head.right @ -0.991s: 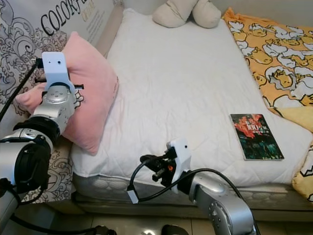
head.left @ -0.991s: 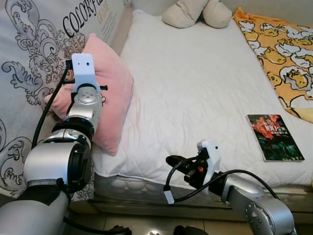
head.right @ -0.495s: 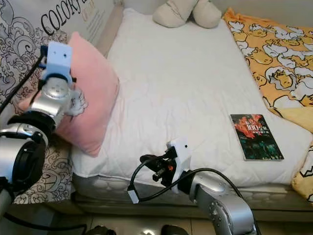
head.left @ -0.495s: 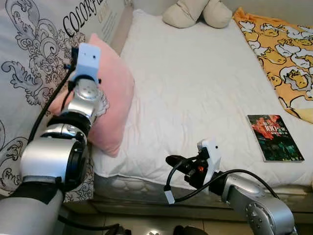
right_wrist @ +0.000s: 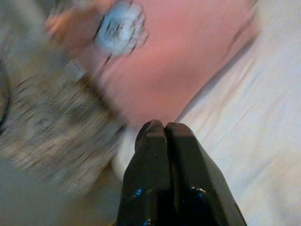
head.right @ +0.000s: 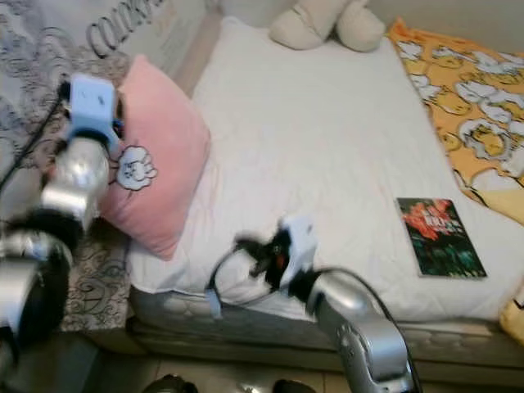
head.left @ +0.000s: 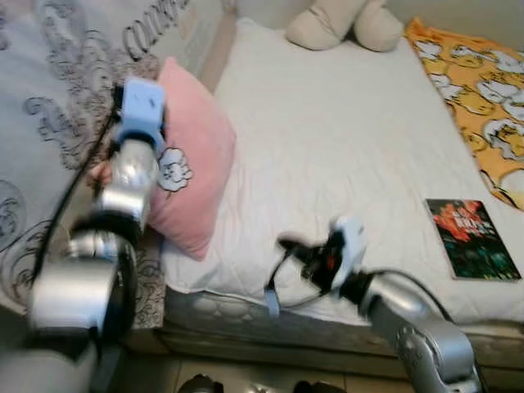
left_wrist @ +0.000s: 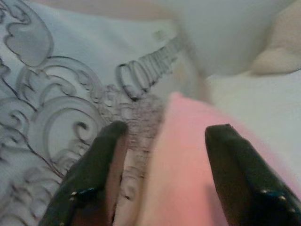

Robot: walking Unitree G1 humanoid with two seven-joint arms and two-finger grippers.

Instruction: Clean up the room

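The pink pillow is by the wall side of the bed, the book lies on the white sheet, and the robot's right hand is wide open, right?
Not quite. The right hand is shut: the right wrist view shows its two black fingers pressed together. The rest holds: the pink pillow leans at the wall side of the bed, and the book lies on the white sheet.

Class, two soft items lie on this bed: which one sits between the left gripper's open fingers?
The pink pillow at the bed's left edge; the left gripper straddles its corner. The cream plush lies far off at the bed's head.

Our left arm (left_wrist: 162, 176) has moved aside, baring the pink pillow's sheep patch (head.left: 173, 169); our right claw (right_wrist: 164, 136) has edged onto the bed (head.left: 344, 139).
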